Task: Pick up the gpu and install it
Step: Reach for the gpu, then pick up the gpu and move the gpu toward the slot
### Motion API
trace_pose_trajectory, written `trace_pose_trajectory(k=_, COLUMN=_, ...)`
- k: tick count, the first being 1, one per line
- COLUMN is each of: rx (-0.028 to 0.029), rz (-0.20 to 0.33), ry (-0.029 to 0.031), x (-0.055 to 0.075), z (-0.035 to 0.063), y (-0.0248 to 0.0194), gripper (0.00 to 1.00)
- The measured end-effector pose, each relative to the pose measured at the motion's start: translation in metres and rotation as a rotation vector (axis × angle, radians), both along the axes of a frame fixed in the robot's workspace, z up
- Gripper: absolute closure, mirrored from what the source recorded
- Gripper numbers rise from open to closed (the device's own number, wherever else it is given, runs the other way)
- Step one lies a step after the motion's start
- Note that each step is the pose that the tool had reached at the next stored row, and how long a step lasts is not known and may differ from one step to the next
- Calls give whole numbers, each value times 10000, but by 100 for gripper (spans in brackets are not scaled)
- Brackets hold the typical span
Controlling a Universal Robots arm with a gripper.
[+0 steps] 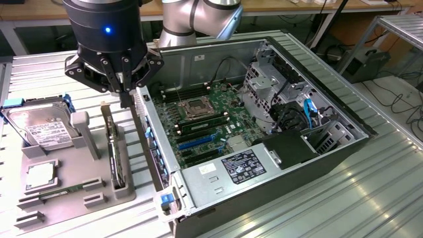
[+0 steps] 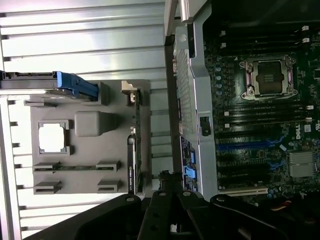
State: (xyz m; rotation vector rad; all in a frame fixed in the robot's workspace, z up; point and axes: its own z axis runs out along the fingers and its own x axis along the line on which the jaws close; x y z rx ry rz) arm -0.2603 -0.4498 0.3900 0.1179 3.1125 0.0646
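- Claw is hanging closest to the lens with its fingers pointing straight down and pressed together. It is gripping nothing.
- Gpu is standing on its long edge in a slot of the grey tray, along the tray's edge nearest the case. It is not yet lifted.
- Hard drive is sitting on the tray's side away from the case, and a memory stick is lying towards the tray's near edge. Neither is being touched.
- Relation: the claw is hovering above the gpu, apart from it and about level with the card's middle. It is sitting slightly to the case side, over the narrow gap between the tray's edge and the case wall. In the wrist view the fingertips are lining up with that wall rather than with the card.
- Step in hand, as judged: the approach for the pick. The install is not yet started, and the motherboard slots are lying open.
- Doing this step well is calling for:
  - opening the fingers before any descent, since shut tips would be striking the card's top edge;
  - shifting away from the case until the claw is centring over the card;
  - setting the jaws across the card's thin dimension, one finger on each face;
  - taking hold near mid-length, so the card is not tipping;
  - drawing it straight up along the slot.
- Risk, as judged: the case wall is standing just beside the card, so the finger on that side is getting little room.
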Motion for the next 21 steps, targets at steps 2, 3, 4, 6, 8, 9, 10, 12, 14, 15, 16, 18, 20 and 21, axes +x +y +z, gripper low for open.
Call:
trace_pose_trajectory(k=2, rx=-1, rz=0, ry=1, x=0, z=0, y=-18, gripper=89)
trace_pose_trajectory(k=3, rx=0, rz=0, ry=0, x=0, z=0, y=-29, gripper=89)
trace_pose_trajectory(k=4, rx=-1, rz=1, ry=0, x=0, z=-1, y=-41, gripper=89)
trace_pose_trajectory(k=6, rx=-1, rz=0, ry=0, x=0, z=-1, y=-60, gripper=89)
trace_pose_trajectory(k=8, rx=-1, rz=0, ry=0, x=0, z=-1, y=-75, gripper=89)
trace_pose_trajectory(k=9, rx=-1, rz=0, ry=0, x=0, z=-1, y=-82, gripper=89)
trace_pose_trajectory(k=10, rx=-1, rz=-1, ry=0, x=-1, z=-1, y=-84, gripper=89)
trace_pose_trajectory(k=12, rx=-1, rz=-1, ry=0, x=0, z=-1, y=-87, gripper=89)
trace_pose_trajectory(k=14, rx=-1, rz=0, ry=0, x=0, z=-1, y=-88, gripper=89)
trace_pose_trajectory(k=15, rx=0, rz=0, ry=0, x=0, z=-1, y=-88, gripper=89)
trace_pose_trajectory(k=16, rx=-1, rz=0, ry=0, x=0, z=-1, y=-88, gripper=89)
trace_pose_trajectory(k=18, rx=0, rz=0, ry=0, x=0, z=-1, y=-88, gripper=89)
trace_pose_trajectory(k=20, rx=-1, rz=0, ry=0, x=0, z=-1, y=-88, gripper=89)
trace_pose_trajectory(k=21, rx=-1, rz=0, ry=0, x=0, z=-1, y=-88, gripper=89)
